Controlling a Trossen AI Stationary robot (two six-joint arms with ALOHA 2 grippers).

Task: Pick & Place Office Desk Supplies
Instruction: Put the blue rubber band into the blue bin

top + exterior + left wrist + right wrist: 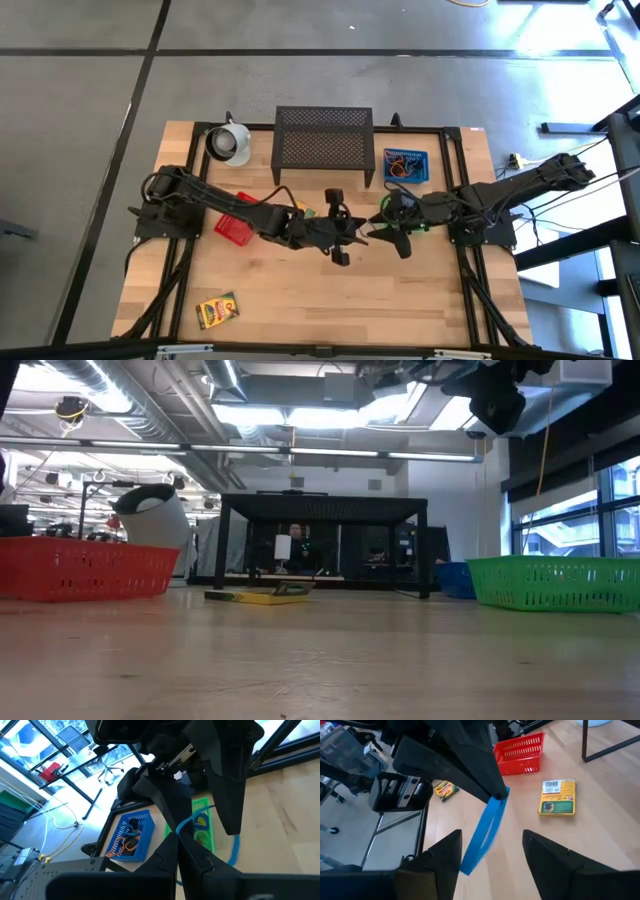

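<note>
**Blue loop held at table centre, between both arms**

I found the red basket (232, 228) at the table's left side, with a printed box (216, 310) near the front edge. My left gripper (495, 792) hung over the middle of the table (300, 300), its fingers pinched together on a thin blue loop (482, 837), which dangled clear of the wood. Facing it, my right gripper (385, 232) stood with fingers apart and held nothing. A second printed box (557, 796) lay flat nearby. The green basket (555, 582) sat rightward, beside the blue basket (404, 166).

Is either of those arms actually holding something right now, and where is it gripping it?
Yes. The left tool pinches a thin blue loop at its top end, so it dangles. The right tool is open around it, holding nothing.
</note>
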